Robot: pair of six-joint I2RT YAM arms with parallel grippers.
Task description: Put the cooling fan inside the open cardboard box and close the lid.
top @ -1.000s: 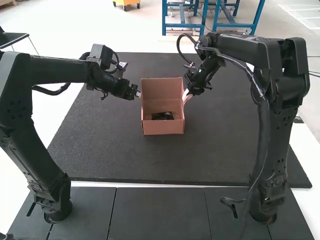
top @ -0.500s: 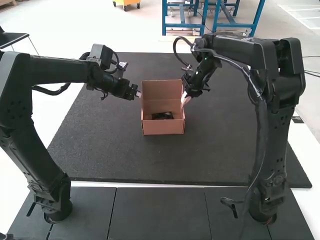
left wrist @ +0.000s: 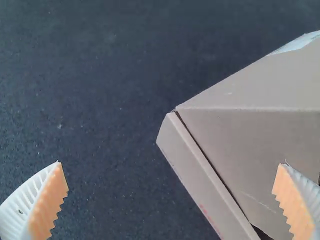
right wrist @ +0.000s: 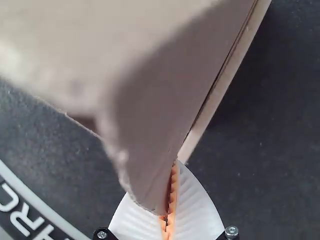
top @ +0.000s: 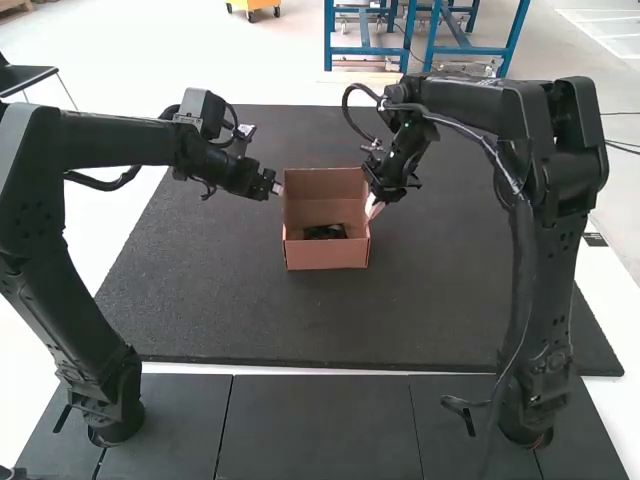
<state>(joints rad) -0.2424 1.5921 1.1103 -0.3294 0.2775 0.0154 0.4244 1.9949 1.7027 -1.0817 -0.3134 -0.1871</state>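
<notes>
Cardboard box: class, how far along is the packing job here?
Done: the cooling fan lies inside the cardboard box. In hand: the right pincer is shut on a side flap; the left pincer stands open at the box's left corner. Left: the lid is upright at the back and must be closed.

No whole word or number can be read. Large white letters (right wrist: 16,221) are seen on a dark surface (right wrist: 45,150) in the right wrist view, but they are cut off by the edge. A faint red mark (left wrist: 202,210) is printed on the cardboard box (left wrist: 250,150); it is too small to be read.
</notes>
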